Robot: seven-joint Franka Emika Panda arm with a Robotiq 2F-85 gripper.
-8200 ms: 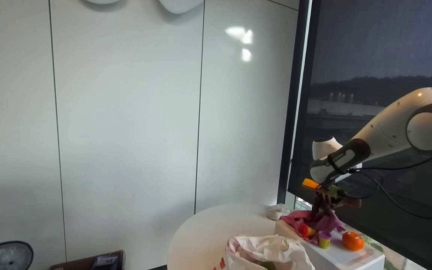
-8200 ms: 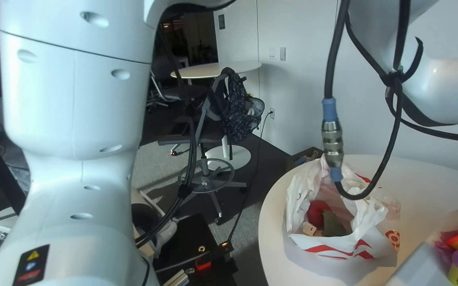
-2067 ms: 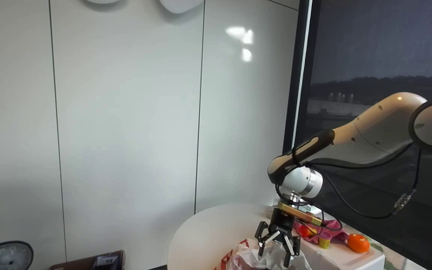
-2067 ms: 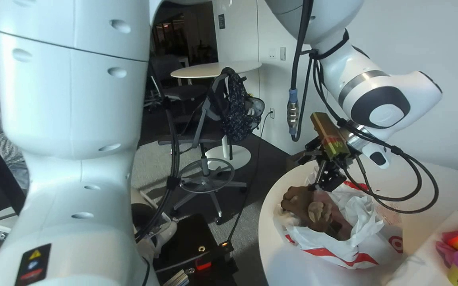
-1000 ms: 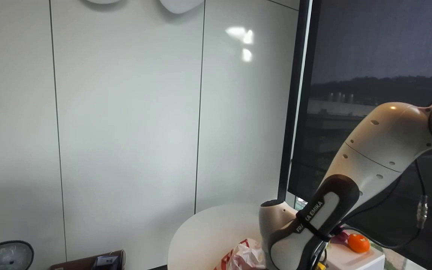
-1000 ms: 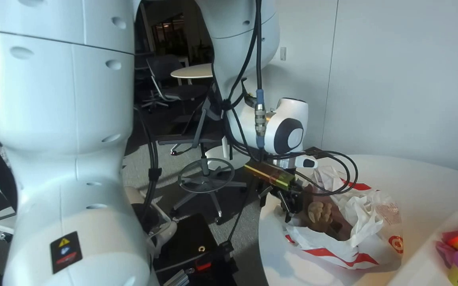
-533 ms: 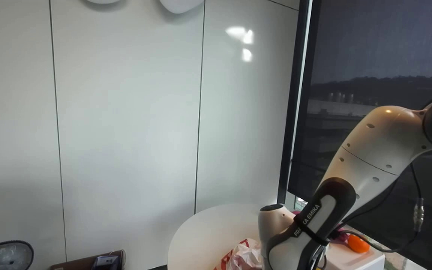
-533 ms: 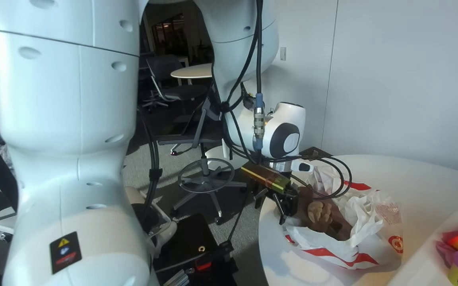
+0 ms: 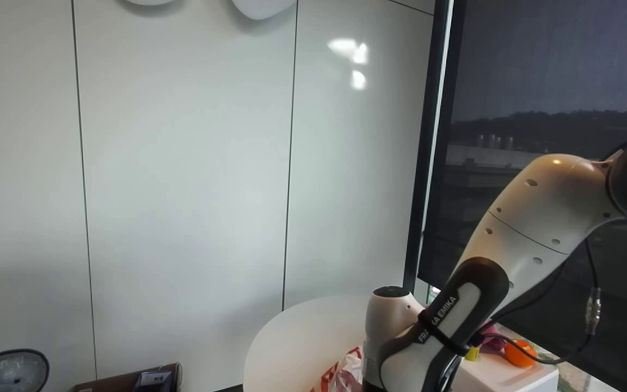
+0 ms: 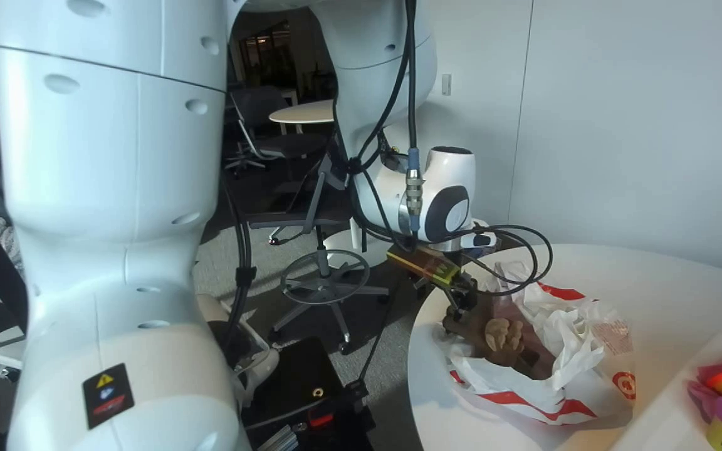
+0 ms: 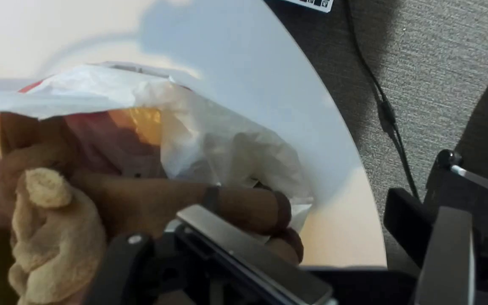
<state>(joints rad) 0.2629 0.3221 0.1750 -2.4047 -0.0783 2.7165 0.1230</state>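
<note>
While the pincer (image 11: 350,252) is spread wide, empty, the brown toy (image 11: 138,199) lies below it, off one side, in the white bag (image 11: 201,127). Its long limb (image 11: 244,206) runs under one finger (image 11: 254,252); contact unclear.

In an exterior view we looked over the bag (image 9: 343,377) to the wall (image 9: 183,190); in an exterior view, from just beside the arm (image 10: 110,163), down into it. Both shared the bag; close above, our wrist view faced down.
</note>
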